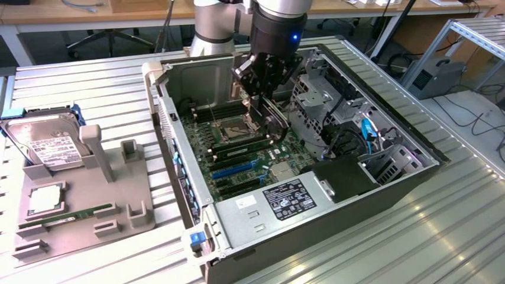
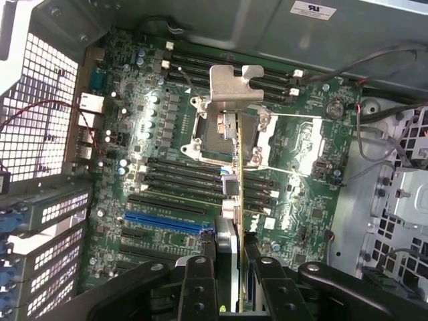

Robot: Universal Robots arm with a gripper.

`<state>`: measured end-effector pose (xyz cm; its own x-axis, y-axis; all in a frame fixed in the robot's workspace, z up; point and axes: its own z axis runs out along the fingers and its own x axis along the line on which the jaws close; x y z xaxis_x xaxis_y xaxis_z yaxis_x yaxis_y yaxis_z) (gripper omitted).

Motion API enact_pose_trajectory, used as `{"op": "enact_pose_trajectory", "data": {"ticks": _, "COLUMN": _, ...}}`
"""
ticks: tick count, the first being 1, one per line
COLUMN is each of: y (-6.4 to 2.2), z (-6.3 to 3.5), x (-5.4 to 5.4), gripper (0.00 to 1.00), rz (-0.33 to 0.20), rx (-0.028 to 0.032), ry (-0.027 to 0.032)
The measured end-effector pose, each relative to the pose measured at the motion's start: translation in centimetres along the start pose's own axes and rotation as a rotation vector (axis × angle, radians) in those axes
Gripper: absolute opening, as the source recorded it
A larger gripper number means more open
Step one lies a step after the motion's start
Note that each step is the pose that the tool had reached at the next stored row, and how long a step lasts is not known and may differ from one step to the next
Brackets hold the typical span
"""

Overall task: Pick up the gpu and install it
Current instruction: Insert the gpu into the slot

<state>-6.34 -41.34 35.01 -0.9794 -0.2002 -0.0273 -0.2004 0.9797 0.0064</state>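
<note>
1. Over the open computer case [image 1: 169, 112], exterior view: the hand [image 1: 264, 89] hangs inside the chassis, pinching the gpu [image 1: 270, 118] by its upper edge. The card hangs on edge with its long side toward the motherboard [image 1: 236, 160], judged so that its connector edge can meet a slot.
2. Same view: the case lies on its side on the table [image 1: 442, 236] with the board facing up, giving access from above. A grey fixture [image 1: 79, 234] at the exterior view's left carries a hard drive [image 1: 47, 145] and a memory stick [image 1: 67, 216], well apart from the hand.
3. Wrist view: the fingers [image 2: 199, 281] press on both faces of the gpu [image 2: 232, 167]. Seen edge-on, it is a thin line with a greenish board edge, ending in a silvery notched bracket [image 2: 234, 83].
4. Same view: the card lies over the processor socket [image 2: 214, 134], beside the blue slot [image 2: 164, 224]. It is judged not seated.
</note>
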Motion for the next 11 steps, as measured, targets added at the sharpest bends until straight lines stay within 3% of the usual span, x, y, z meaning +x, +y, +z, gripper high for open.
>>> {"op": "enact_pose_trajectory", "data": {"ticks": 11, "y": 0.00, "z": 0.00, "x": 0.00, "gripper": 0.27, "rz": -0.069, "rx": -0.0019, "ry": 0.0004}}
